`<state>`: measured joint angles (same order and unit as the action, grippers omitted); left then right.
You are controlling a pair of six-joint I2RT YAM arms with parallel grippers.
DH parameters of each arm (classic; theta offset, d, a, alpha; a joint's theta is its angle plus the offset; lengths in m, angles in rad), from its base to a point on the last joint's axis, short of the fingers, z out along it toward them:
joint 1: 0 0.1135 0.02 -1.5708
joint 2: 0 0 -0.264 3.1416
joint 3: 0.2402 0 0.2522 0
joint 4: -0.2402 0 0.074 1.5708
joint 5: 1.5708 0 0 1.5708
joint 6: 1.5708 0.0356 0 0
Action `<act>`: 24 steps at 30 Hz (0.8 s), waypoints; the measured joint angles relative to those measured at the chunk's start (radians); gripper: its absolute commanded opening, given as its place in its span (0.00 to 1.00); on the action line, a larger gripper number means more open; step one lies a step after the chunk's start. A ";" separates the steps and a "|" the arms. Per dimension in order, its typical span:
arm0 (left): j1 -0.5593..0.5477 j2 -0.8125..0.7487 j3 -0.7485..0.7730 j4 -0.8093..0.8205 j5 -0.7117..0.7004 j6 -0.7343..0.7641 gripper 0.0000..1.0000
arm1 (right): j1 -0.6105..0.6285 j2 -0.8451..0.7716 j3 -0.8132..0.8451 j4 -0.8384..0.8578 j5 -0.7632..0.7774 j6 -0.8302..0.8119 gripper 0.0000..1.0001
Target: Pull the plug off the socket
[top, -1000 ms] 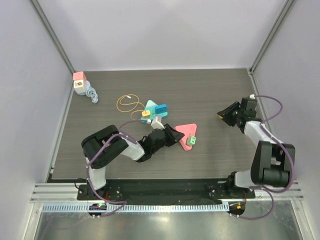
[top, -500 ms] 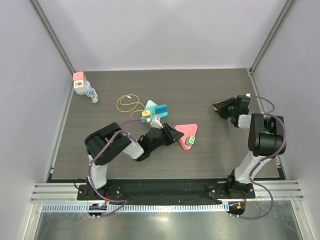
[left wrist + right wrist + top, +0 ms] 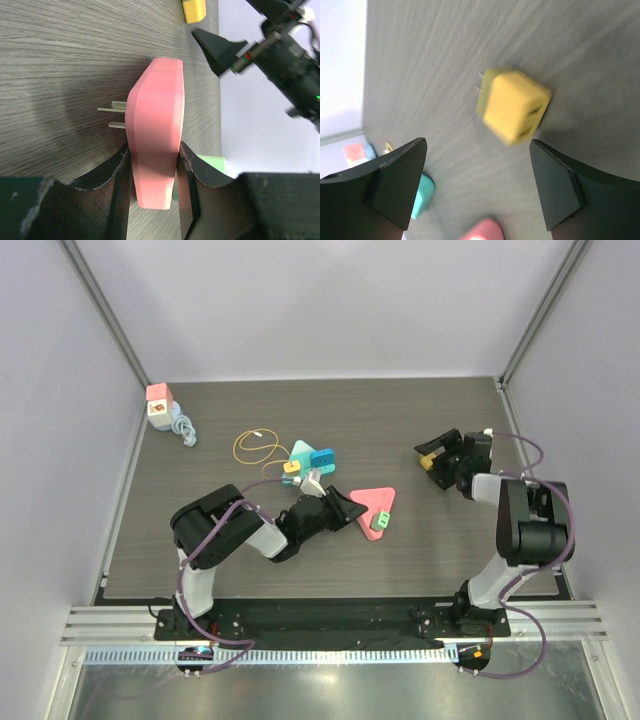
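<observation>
The pink triangular socket (image 3: 374, 502) lies mid-table, and my left gripper (image 3: 350, 511) is shut on its left corner. From the left wrist, the socket (image 3: 156, 120) stands on edge between the black pads, with three metal prongs on its left side. A small green plug (image 3: 381, 523) sits on the socket's near side and shows again as a green plug (image 3: 212, 162) behind the right pad. The yellow plug (image 3: 428, 463) lies loose on the table at the right. My right gripper (image 3: 430, 456) is open around it, and the yellow plug (image 3: 514, 105) is beyond my right gripper (image 3: 478, 142), touching neither finger.
A teal triangular adapter (image 3: 312, 457) carrying an orange plug (image 3: 292, 467) lies just behind the left gripper. A yellow cable loop (image 3: 257, 445) is to its left. A pink and white charger (image 3: 159, 405) with a coiled cable sits in the far left corner.
My right gripper swung left and opened, letting go of the yellow plug, which now rests on the table. The left gripper kept its hold on the pink socket.
</observation>
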<state>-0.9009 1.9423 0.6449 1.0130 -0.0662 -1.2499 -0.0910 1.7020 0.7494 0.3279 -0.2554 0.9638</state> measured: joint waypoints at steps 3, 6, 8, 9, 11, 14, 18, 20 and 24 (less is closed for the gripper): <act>0.000 0.000 0.000 0.000 0.000 0.000 0.00 | 0.026 -0.131 -0.021 -0.138 0.035 -0.053 0.91; 0.000 0.000 0.000 0.000 0.002 0.001 0.00 | 0.053 -0.296 -0.058 -0.266 0.084 -0.104 0.89; 0.000 0.000 0.000 0.000 0.003 0.001 0.00 | 0.069 -0.412 -0.094 -0.359 0.120 -0.142 0.87; 0.000 0.000 0.000 0.000 0.003 0.001 0.00 | 0.076 -0.459 -0.109 -0.398 0.135 -0.158 0.87; 0.000 0.000 0.000 0.000 0.003 0.002 0.00 | 0.101 -0.528 -0.132 -0.477 0.163 -0.180 0.85; 0.000 0.000 0.004 -0.005 0.003 0.002 0.00 | 0.209 -0.589 -0.148 -0.594 0.206 -0.202 0.83; -0.004 0.000 0.006 -0.009 -0.001 0.004 0.00 | 0.393 -0.661 -0.170 -0.698 0.241 -0.199 0.83; -0.008 0.000 0.007 -0.011 -0.006 0.005 0.00 | 0.443 -0.708 -0.185 -0.724 0.251 -0.196 0.83; -0.019 -0.004 0.013 -0.024 -0.023 0.010 0.00 | 0.496 -0.766 -0.197 -0.756 0.266 -0.191 0.81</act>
<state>-0.9203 1.9385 0.6582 0.9894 -0.0887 -1.2396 0.4053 0.9356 0.5522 -0.4278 0.0105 0.7731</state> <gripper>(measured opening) 0.364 0.827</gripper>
